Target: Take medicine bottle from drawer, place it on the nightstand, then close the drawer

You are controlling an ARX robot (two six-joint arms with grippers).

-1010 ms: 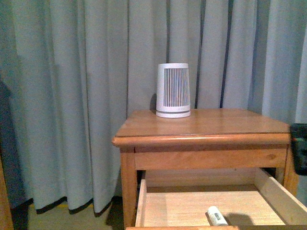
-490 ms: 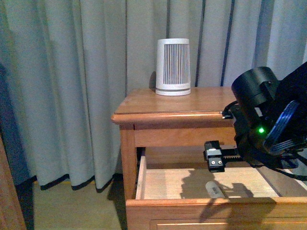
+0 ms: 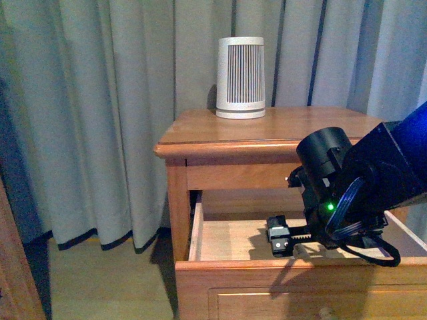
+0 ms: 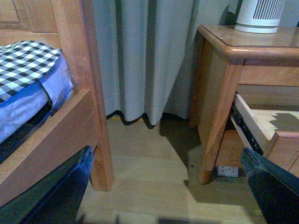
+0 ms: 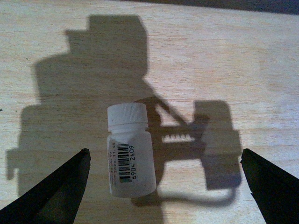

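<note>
Change: right gripper (image 5: 163,156) is now lowered into the drawer (image 3: 195,233).
Jaws: spread wide, nothing clamped.
Medicine bottle (image 5: 130,156): laid flat on drawer floor, between them.
Meaning: grasp judged next.

From the front, my right hand (image 3: 290,241) hides most of the medicine bottle (image 5: 130,154); the drawer (image 3: 220,270) front is cropped below.

The right arm (image 3: 373,173) is black with a blue sheen and a round joint cap (image 3: 323,152). A green light (image 3: 329,207) sits at the cap's six o'clock, and a black cable (image 3: 377,259) loops below. The right pincer (image 5: 163,189) has dark wedge fingers (image 5: 56,189).
</note>
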